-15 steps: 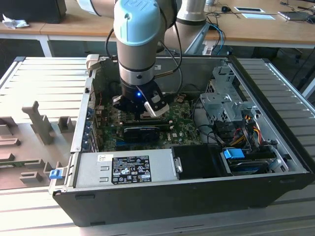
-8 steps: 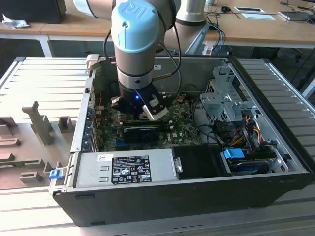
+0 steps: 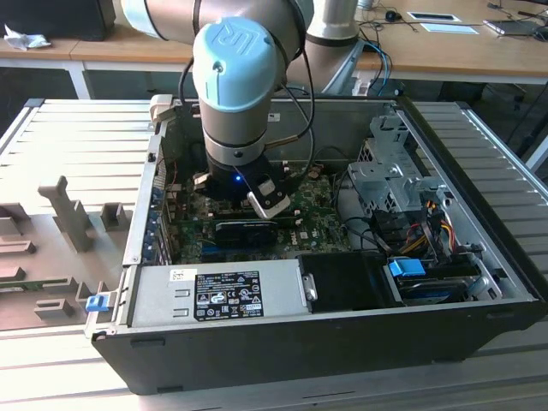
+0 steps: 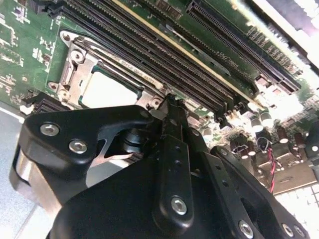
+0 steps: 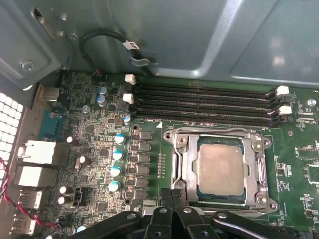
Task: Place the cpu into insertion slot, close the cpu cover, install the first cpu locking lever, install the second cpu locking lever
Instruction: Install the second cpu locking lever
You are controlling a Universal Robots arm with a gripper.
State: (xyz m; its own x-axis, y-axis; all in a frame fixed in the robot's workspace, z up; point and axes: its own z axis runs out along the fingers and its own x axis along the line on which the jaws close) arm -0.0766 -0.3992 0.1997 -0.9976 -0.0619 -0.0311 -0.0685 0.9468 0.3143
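Your claw (image 5: 172, 199), fingers together and empty, hovers just beside the socket (image 5: 182, 172) where the chip (image 5: 220, 168) already sits under the cover (image 5: 259, 172): thin, stiff, fragile—handle edges only.

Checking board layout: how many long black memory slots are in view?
4. In the first wrist view the memory slots lie parallel beside the insertion slot: farthest, next, third, nearest. Others, on the socket's other side, look hidden.
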